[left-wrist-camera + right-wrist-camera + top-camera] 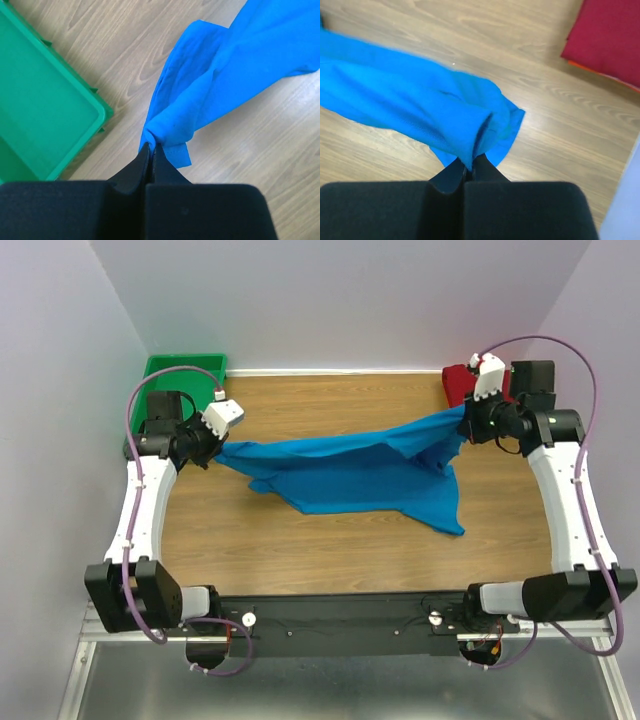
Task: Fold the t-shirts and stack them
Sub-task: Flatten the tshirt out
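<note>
currently | step: blue t-shirt (pixel 350 475) is held stretched across mid-frame | left gripper (pixel 151 149) and right gripper (pixel 469 164) are clamped on its ends | red t-shirt (pixel 460 380) upper right | next: laying flat judged needed

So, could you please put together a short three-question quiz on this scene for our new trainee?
1. True or false: the left pincer and the right pincer are both shut on the blue t-shirt.
2. Multiple choice: the red t-shirt lies at the table's A) far right corner, B) far left corner, C) near edge.
3. Short answer: which pincer is nearer the green tray?
Key: 1 true; 2 A; 3 the left one.
</note>
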